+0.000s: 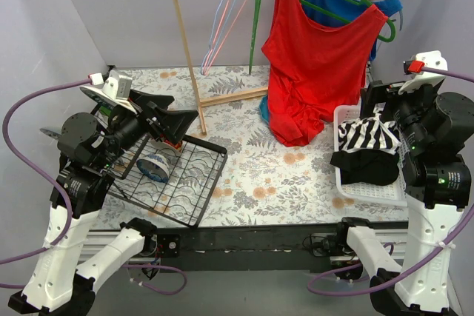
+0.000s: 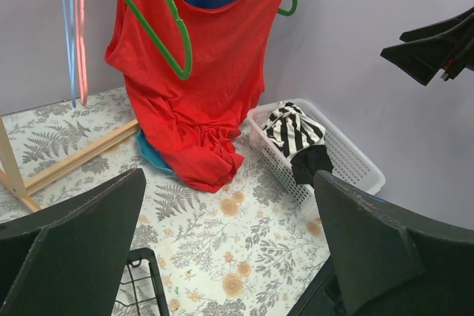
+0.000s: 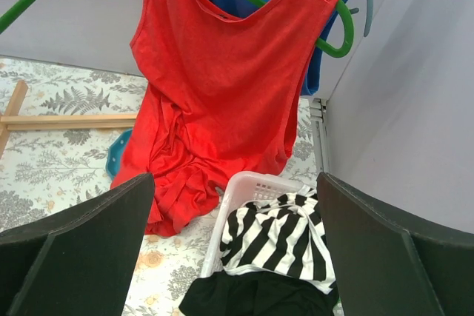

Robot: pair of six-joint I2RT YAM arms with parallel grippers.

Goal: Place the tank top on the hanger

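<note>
Tank top (image 1: 366, 168) is seen in the white basket (image 1: 374, 192) at the right of the table (image 1: 281, 175). It lies black and crumpled at the basket's near end and spills over the left rim. A striped garment (image 1: 368, 137) lies just behind it in the same basket, touching it.

The hanger (image 1: 257, 24), green, is hung from the rail of the wooden rack (image 1: 184, 49) at the back and is seen almost edge-on, near the thin pink and blue hangers. It is well apart from the tank top. Between the two, a red top (image 1: 315, 72) is carried on a second green hanger, with a blue garment behind it.

The left arm is folded at the elbow with the forearm raised, and the wrist is held about level above a black wire tray (image 1: 185, 183). The left gripper (image 1: 184, 107) is pointed toward the far right. Its fingers (image 2: 81, 242) are spread wide and nothing is held between them.

The right arm is held upright just beside the basket's right side, its wrist turned toward the far left. The right gripper (image 3: 235, 179) is kept above the basket, clear of the tank top. Its fingers (image 3: 385, 249) are spread wide and nothing is gripped.
</note>
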